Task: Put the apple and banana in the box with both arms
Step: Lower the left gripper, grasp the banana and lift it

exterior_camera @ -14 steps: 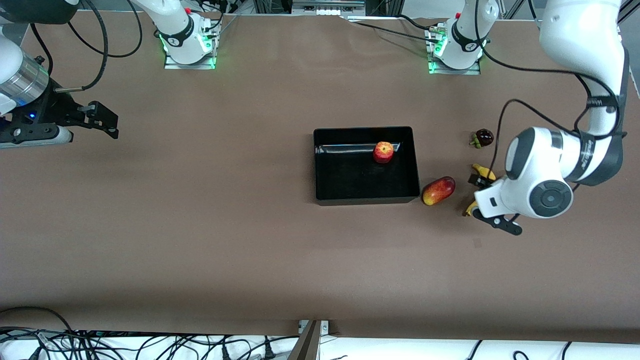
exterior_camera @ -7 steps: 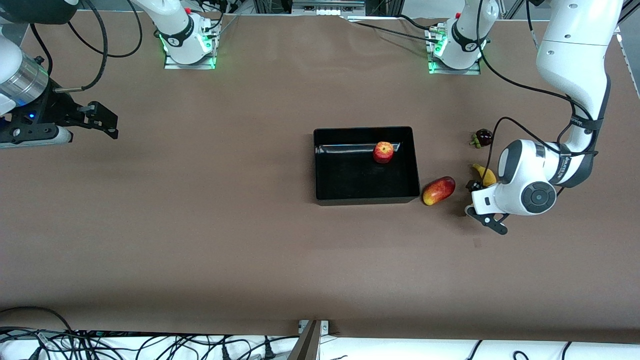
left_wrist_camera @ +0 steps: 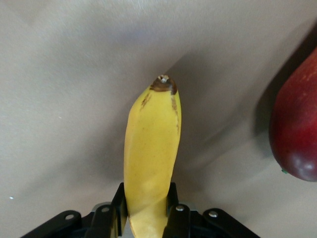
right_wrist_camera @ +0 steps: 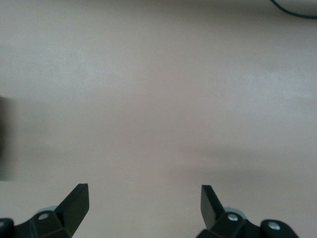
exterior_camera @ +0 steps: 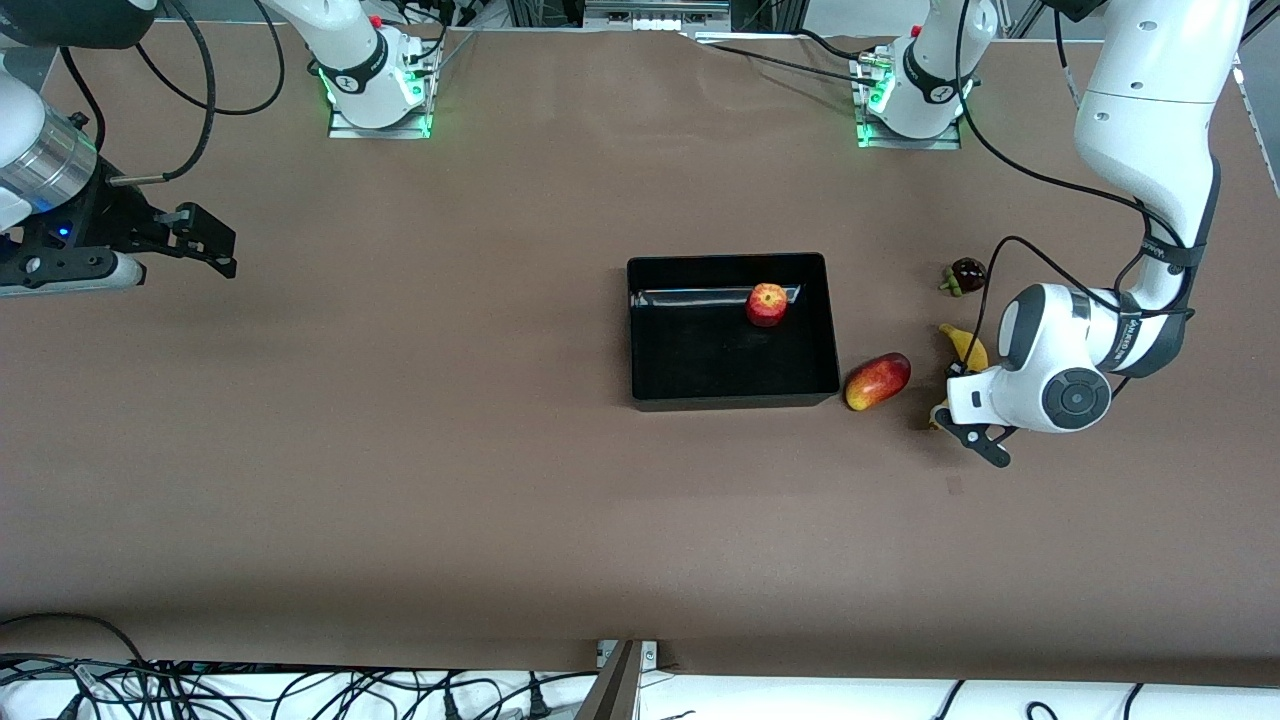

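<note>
The banana was clamped by the left gripper beside the box. The right gripper was held apart, waiting

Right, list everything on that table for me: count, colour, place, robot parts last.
Glossy black open-top plastic box: one, black, mid-table.
Small round red apple with a yellowish patch: one, red, in the box, by the wall farthest from the front camera.
Oblong red-yellow mango-like fruit: one, beside the box toward the left arm's end.
Curved yellow banana with dark tips: one, yellow, beside the mango-like fruit, between the left gripper's fingers.
Small dark round fruit: one, dark red, farther from the front camera than the banana.
Left gripper: black, shut on the banana.
Right gripper: black, open, waiting over bare table at the right arm's end.
</note>
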You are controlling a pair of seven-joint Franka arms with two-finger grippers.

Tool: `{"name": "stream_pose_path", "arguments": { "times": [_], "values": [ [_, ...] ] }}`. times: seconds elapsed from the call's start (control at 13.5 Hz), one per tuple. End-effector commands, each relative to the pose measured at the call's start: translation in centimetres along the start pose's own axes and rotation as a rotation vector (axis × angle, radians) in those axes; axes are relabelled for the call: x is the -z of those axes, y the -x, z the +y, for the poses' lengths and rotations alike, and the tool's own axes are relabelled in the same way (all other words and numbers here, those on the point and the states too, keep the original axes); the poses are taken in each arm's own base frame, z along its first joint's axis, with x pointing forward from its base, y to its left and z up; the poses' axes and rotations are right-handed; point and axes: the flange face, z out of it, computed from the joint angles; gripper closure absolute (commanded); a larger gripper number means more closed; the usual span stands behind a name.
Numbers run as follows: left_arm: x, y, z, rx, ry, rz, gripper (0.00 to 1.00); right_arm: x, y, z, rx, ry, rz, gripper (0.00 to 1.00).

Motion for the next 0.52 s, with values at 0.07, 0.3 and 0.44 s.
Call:
{"name": "stream_pose_path", "arguments": {
  "times": [0.07,0.3,0.44],
  "values": [
    [10.6,-0.1,0.9,-0.011,-0.01,-0.03,1.0,0.4,-0.3,0.1,-0.008,0.012,0.009,0.0],
    [17.2,-2.8,7.8,-0.043,0.03,-0.073,1.0,0.4,-0.3,0.1,-0.008,0.012,0.009,0.0],
    [18.6,-5.3,14.5,0.03,0.082,-0.048,1.0,0.4,-0.3,0.1,-0.008,0.012,0.009,0.0]
  ]
}}
